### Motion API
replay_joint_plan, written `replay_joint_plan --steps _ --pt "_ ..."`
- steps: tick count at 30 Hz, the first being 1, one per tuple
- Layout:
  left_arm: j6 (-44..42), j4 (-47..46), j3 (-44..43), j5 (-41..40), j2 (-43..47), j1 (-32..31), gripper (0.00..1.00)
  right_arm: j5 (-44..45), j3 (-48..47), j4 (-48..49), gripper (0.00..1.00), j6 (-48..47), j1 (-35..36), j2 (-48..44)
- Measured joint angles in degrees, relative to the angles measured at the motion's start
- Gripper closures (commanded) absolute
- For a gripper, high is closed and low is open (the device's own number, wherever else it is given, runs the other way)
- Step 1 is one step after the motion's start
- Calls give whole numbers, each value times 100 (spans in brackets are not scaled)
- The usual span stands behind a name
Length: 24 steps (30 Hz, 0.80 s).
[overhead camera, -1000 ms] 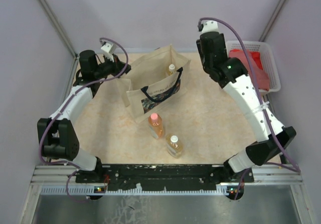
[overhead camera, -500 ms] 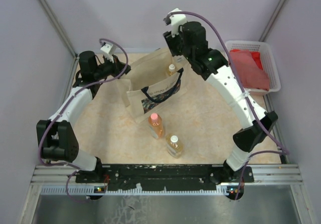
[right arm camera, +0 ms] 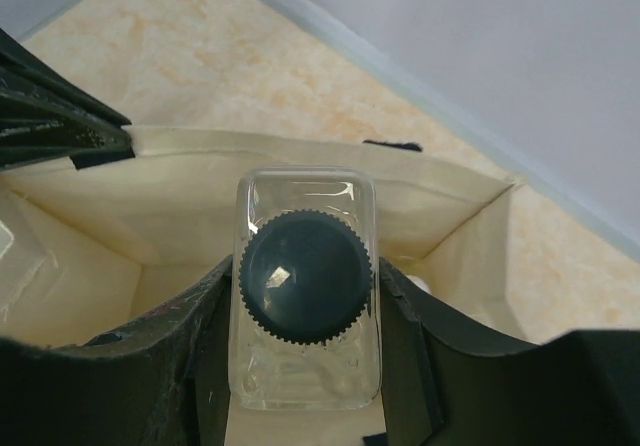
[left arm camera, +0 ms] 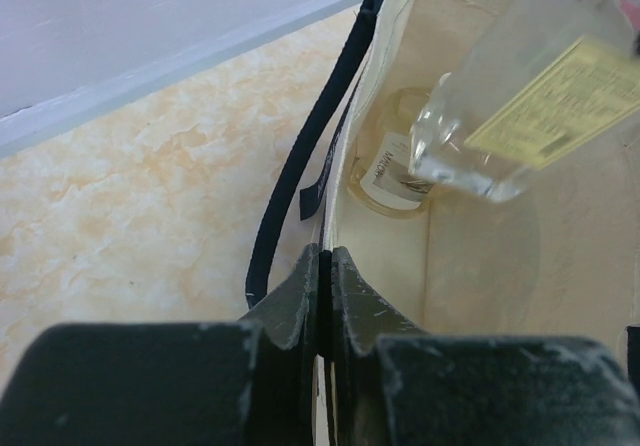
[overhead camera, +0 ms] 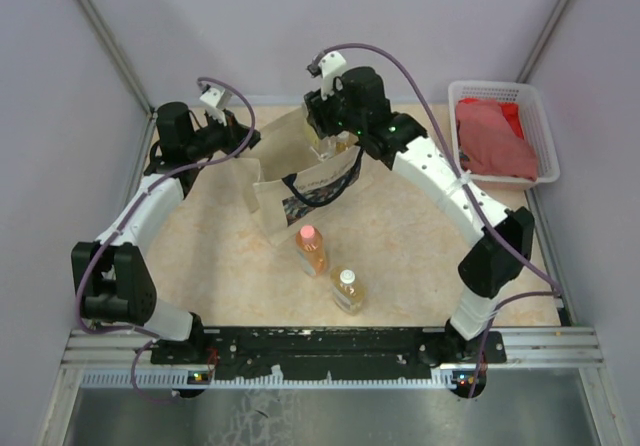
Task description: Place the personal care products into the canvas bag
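- Marbled beige tabletop [overhead camera: 420, 236], as we log it.
- Right gripper [right arm camera: 305, 351]: clamps colourless dark-capped plastic bottle [right arm camera: 305, 278]; it has swung in from the right and is now over the mouth of the beige canvas bag [overhead camera: 275, 156].
- Left gripper [left arm camera: 322, 291]: pinches bag rim, arm reaching far-left.
- We count one amber bottle [left arm camera: 392, 171] inside; pink-capped bottle [overhead camera: 311, 250] and white-capped bottle [overhead camera: 347, 291] outside.

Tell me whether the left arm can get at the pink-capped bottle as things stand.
Probably not yet: the left gripper is shut on the rim of the canvas bag and would have to let go first. The pink-capped bottle itself sits in the open.
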<state>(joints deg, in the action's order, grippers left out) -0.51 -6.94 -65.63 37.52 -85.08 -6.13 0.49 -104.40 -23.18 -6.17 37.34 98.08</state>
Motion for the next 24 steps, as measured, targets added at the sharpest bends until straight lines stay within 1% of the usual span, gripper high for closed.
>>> replay_joint_plan --steps 9,16,24 --pt "-42 26 0 0 2 0 100 -319 809 450 100 496 0 461" --pt "-90 50 0 -4 2 0 100 -356 918 699 100 538 -17 824" --pt "-105 59 0 -35 2 0 100 -389 918 1082 100 581 -243 1163"
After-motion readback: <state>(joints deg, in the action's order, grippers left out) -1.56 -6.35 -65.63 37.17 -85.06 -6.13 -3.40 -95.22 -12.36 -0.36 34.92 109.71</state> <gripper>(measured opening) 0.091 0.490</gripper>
